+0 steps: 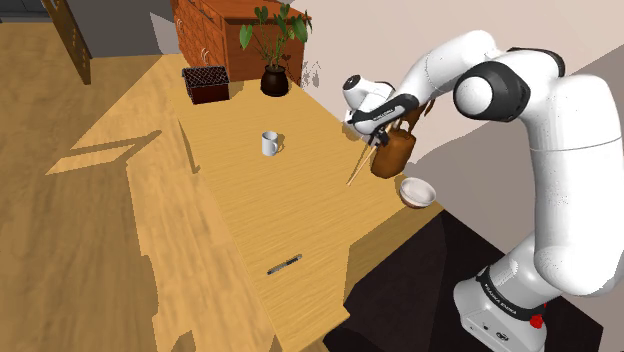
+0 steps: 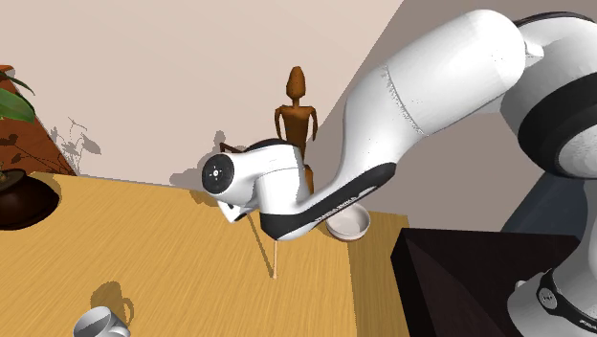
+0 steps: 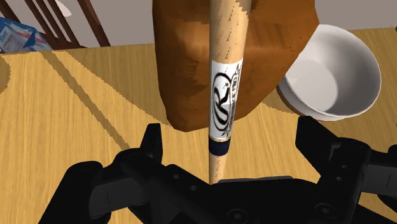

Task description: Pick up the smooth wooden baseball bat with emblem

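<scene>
Hand (image 3: 233, 143) released: both black fingers (image 3: 153, 141) stand wide apart, the bat (image 3: 226, 83) runs between them, and neither finger touches it. Bat is light wood with a white emblem label and a dark band under it; its near end disappears under the hand's body. Shoulder view: bat hangs tilted below the hand, right of frame centre, with its low tip down at the surface (image 1: 260, 210); cannot tell if it makes contact there. Just behind the bat is a brown figure (image 2: 297, 115); the bat crosses in front of it, touching or not is unclear. Just beside the figure, a white bowl (image 3: 331, 70) on the surface, near its edge. Farther out, shoulder view centre: white mug (image 1: 270, 143), upright, well apart from the hand. Lower centre: dark pen (image 1: 284, 265) lying flat. Top of the frame: potted plant (image 1: 274, 50) in a dark pot, dark basket (image 1: 205, 84) to its left, reddish-brown cabinet (image 1: 215, 30) behind both.
</scene>
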